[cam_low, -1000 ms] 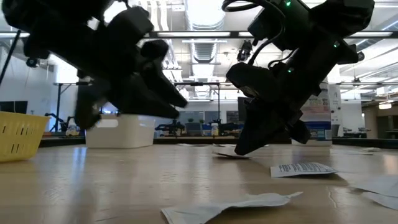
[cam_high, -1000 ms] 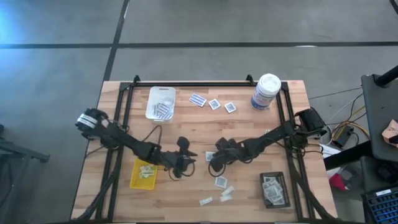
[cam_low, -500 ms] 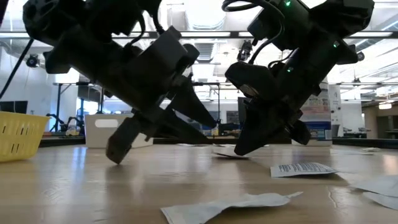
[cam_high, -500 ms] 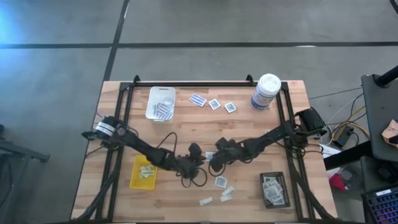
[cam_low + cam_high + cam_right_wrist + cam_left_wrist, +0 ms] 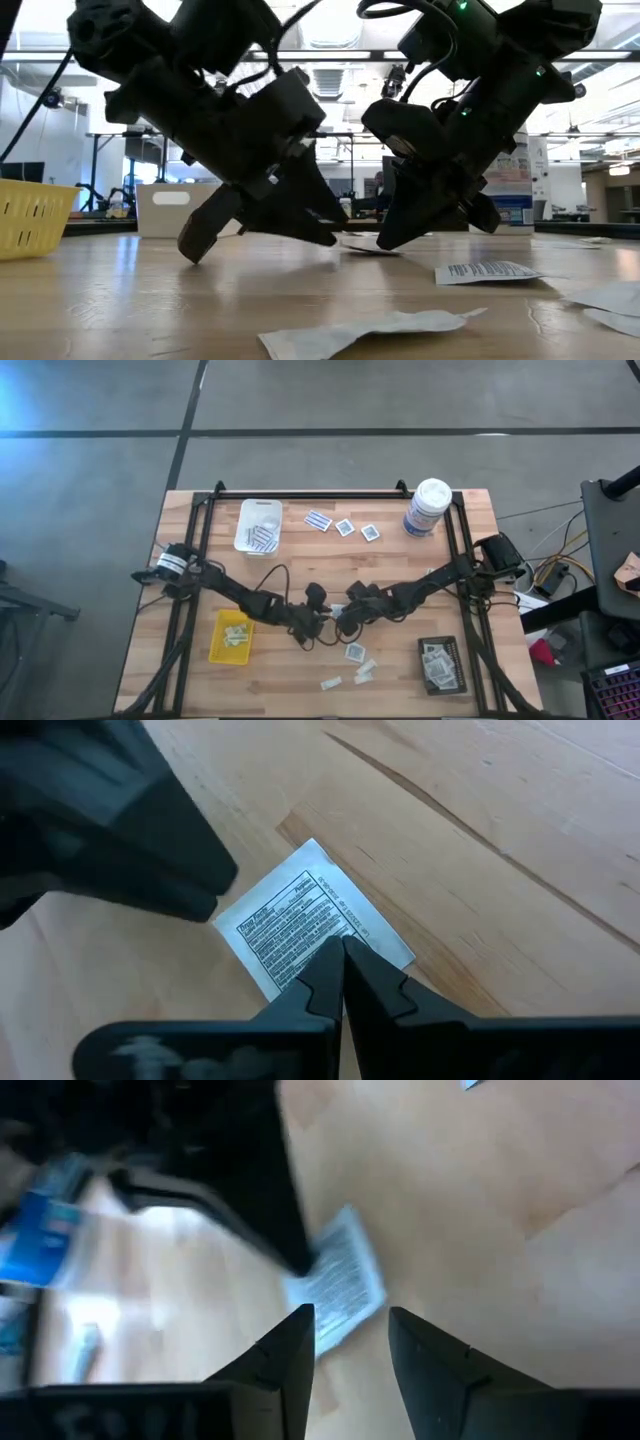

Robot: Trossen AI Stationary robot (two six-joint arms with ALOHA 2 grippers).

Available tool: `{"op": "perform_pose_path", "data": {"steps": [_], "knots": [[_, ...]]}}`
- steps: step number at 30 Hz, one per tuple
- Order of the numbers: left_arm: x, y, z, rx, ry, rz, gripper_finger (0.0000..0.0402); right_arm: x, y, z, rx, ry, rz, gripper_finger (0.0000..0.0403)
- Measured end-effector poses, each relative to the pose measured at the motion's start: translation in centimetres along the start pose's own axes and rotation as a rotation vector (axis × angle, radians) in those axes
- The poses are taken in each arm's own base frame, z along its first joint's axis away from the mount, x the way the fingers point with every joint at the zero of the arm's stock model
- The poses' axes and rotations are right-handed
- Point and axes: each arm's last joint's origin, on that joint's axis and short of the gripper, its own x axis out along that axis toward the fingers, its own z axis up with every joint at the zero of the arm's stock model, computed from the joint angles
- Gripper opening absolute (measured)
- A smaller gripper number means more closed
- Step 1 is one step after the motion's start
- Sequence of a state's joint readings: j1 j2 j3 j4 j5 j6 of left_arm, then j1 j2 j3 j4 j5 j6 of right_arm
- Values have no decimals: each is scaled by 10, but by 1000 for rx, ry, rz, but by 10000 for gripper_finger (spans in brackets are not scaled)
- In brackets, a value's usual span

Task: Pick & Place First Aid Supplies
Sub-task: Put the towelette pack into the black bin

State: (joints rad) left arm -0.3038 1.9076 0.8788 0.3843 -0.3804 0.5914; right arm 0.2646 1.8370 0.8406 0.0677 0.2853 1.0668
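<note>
The left gripper [image 5: 318, 622] and right gripper [image 5: 343, 622] hide most of the small packet [image 5: 337, 610] from above. The left wrist view is blurry, so the print on the packet cannot be read.

Seen from above, the left gripper [image 5: 322, 618] and right gripper [image 5: 343, 622] meet at mid-table over a white packet [image 5: 337, 611]. A yellow tray [image 5: 231, 638] sits left, a black tray [image 5: 441, 664] right, a white tray [image 5: 258, 525] behind (packets in all three). Loose packets [image 5: 356, 665] lie near the front edge
</note>
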Motion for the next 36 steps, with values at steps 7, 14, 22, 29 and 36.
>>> {"op": "perform_pose_path", "data": {"steps": [7, 14, 22, 29, 36], "knots": [[4, 6, 1, 6, -11, -103, 133, 0, 0, 0, 0, -1, 1, 8], [10, 13, -5, 64, -21, -110, 133, 0, 3, 2, 8, -15, 33, 8], [15, 20, -15, 62, 23, -105, 133, 0, 5, 2, 24, -4, 52, 8], [16, 20, -17, 67, 31, -118, 133, 0, 4, 2, 2, -2, 53, 8], [16, 19, -18, -23, 35, -145, 125, -10, 9, 7, -47, -21, 82, 8]]}}
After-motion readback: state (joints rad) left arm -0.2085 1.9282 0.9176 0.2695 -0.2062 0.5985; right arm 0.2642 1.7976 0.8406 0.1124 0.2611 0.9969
